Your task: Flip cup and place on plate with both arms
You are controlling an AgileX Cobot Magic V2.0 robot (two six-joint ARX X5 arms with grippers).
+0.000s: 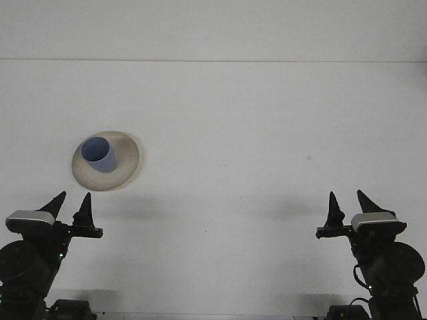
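While the blue cup (99, 154) stands mouth up on the plate (127, 163), you can see the left pincer (69, 205) and right pincer (348, 203) both spread wide and holding nothing, so treat that cup as light, stiff, best gripped by its rim, on a bare white surface (253, 133).

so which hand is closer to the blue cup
Left. The left hand sits just below the blue cup on the plate; the right hand is far across the table, low on the right.

Cup (99, 154) on plate (123, 167), table (253, 120) left (upright); hands near corners.
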